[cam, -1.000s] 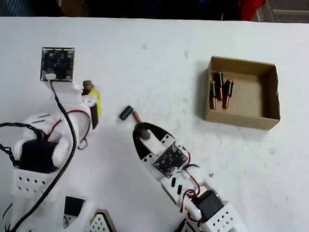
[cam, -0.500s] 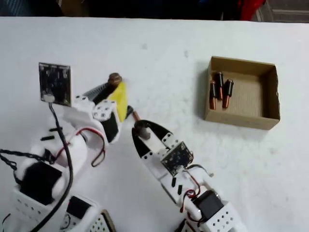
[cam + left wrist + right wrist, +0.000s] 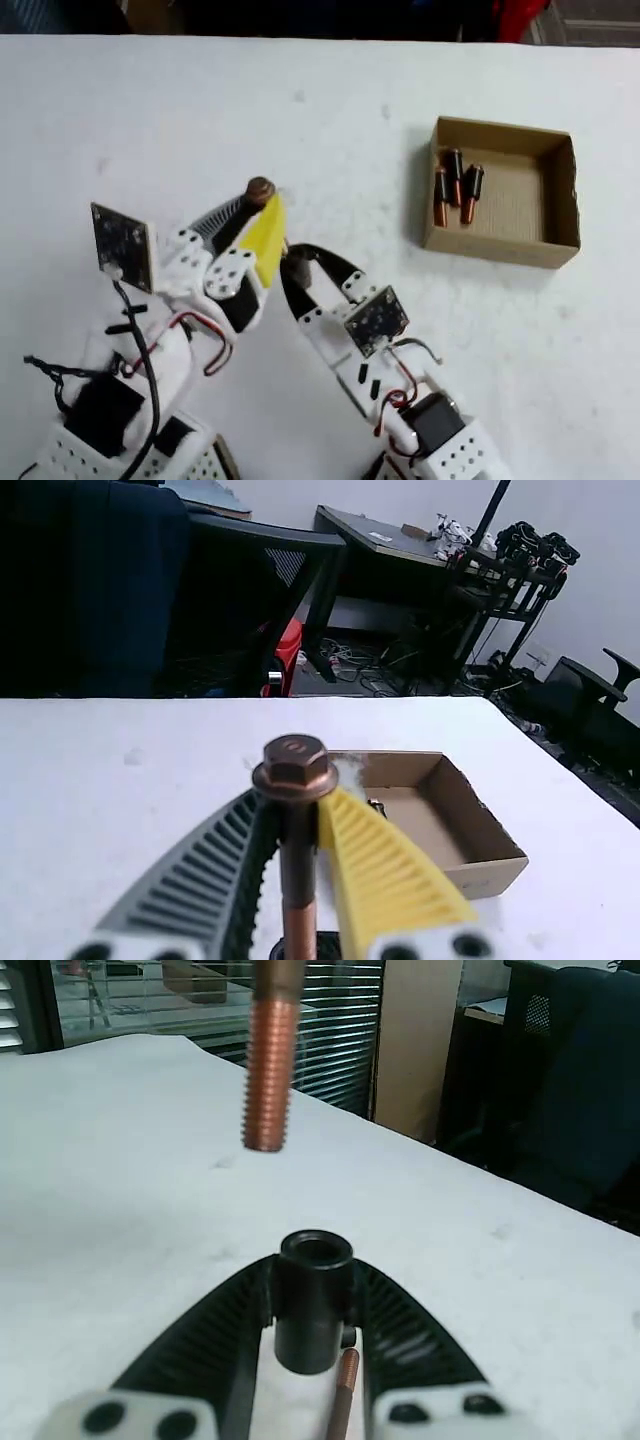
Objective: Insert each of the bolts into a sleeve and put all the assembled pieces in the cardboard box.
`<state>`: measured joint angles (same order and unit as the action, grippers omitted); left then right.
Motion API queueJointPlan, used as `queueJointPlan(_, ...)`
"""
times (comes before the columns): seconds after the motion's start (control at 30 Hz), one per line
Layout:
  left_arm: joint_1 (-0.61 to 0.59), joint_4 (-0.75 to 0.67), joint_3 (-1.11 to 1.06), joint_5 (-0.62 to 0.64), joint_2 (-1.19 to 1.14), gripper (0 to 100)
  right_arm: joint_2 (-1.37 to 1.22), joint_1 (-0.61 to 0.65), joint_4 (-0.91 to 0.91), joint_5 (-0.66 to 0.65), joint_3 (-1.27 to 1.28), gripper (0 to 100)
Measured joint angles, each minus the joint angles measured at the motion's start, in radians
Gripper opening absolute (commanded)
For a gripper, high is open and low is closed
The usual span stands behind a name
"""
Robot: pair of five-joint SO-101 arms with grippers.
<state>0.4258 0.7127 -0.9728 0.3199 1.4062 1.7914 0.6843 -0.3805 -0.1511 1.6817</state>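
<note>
White table (image 3: 400, 90); bolt (image 3: 270, 1060) above sleeve (image 3: 312, 1300).

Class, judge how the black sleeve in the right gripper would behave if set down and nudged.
The sleeve looks thick and rigid, so the right gripper probably won't deform it. On its side, its round wall would likely let it roll; upright, its squat shape should resist tipping.

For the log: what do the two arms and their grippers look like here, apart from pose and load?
The left arm and right arm are white printed shells with black motors, red wires and a dark circuit board near each wrist. The left gripper has one yellow ribbed finger and one grey; the right gripper's two ribbed fingers are black.
</note>
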Motion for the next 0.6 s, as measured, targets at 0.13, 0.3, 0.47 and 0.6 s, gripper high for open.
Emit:
queueJointPlan(0.13,0.009,0.000,-0.026,0.000,0.002,2,0.000,0.000,0.000,0.003,0.000,1.6)
queueJointPlan(0.3,0.008,0.000,-0.040,0.000,0.003,2,0.000,-0.002,0.000,0.003,0.000,1.6)
queueJointPlan(0.47,0.015,0.000,-0.060,0.000,0.006,2,0.000,-0.012,0.000,0.006,0.000,1.6)
queueJointPlan(0.6,0.061,0.000,-0.060,0.000,0.006,2,0.000,-0.009,0.000,0.006,0.000,1.6)
